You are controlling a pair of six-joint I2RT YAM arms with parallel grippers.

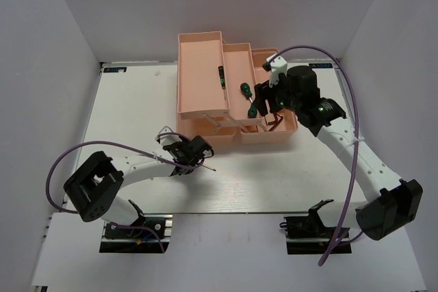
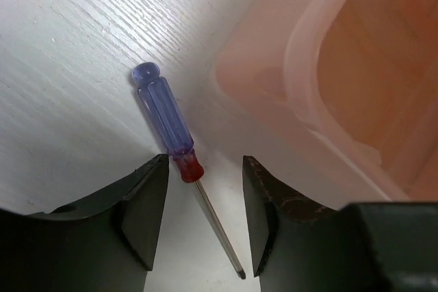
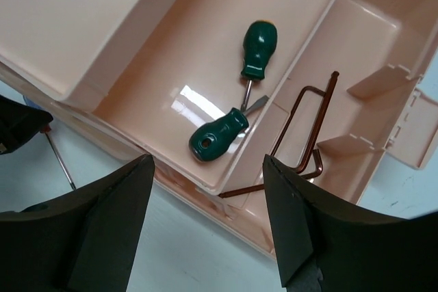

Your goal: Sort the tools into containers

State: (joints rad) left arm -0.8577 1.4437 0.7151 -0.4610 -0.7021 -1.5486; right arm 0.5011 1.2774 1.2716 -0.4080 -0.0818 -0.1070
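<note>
Judged the step in hand to be picking up the only tool seen outside the box. Found tabletop carrying toolbox at its far middle, tiers folded out. Found left pincer low over the tabletop just beside the toolbox's near wall, open and gripping nothing. Noted its jaws standing either side of blue screwdriver at the red collar, apart from it. Noted the tool lying flat, handle pointing away, tip back between the fingers.

Recommend closing squarely on the collar or lower handle rather than the thin shaft. Advise keeping fingertips down at the tabletop so as not to roll the tool. Advise lifting straight up before swinging over the rim.

Found right pincer open and empty above the toolbox.

Found left tray bare where the right wrist view shows it. From above, noted a slim dark item at its right wall, kind not told. Found middle tray holding two green screwdrivers, close together. Found end compartment holding three hex keys.
</note>
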